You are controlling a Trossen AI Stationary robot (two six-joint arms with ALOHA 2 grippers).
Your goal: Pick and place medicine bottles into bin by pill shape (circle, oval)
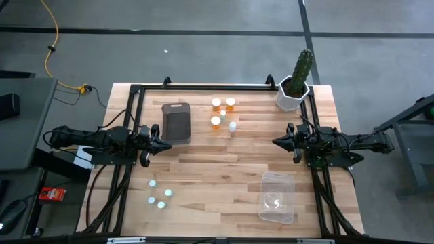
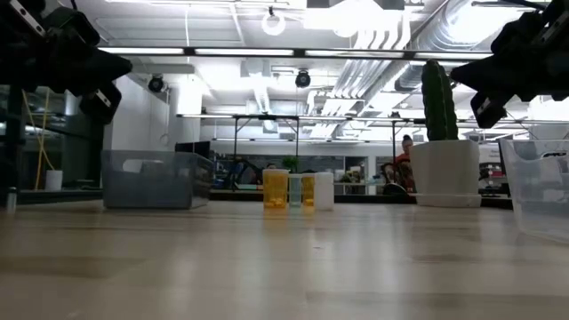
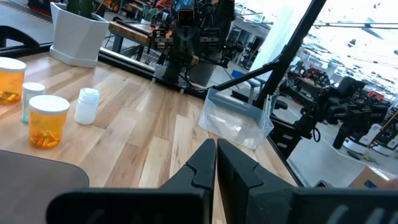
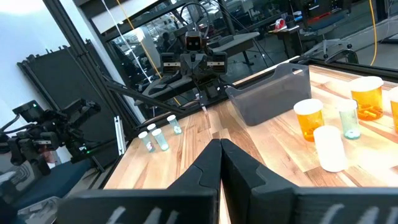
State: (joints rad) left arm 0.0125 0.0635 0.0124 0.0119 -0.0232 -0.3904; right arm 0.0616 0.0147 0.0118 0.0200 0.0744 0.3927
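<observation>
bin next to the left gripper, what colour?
Dark grey, translucent bin. Shows best in the right wrist view.

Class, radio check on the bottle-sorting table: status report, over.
Left gripper and right gripper shut, empty, above table. Medicine bottles untouched; four more near left arm. Grey bin, clear bin empty. Nothing blocking.

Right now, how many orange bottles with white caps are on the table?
3. Two stand side by side near the table's far edge, and the third sits just nearer, right of the gray bin. None seem hidden.
</observation>
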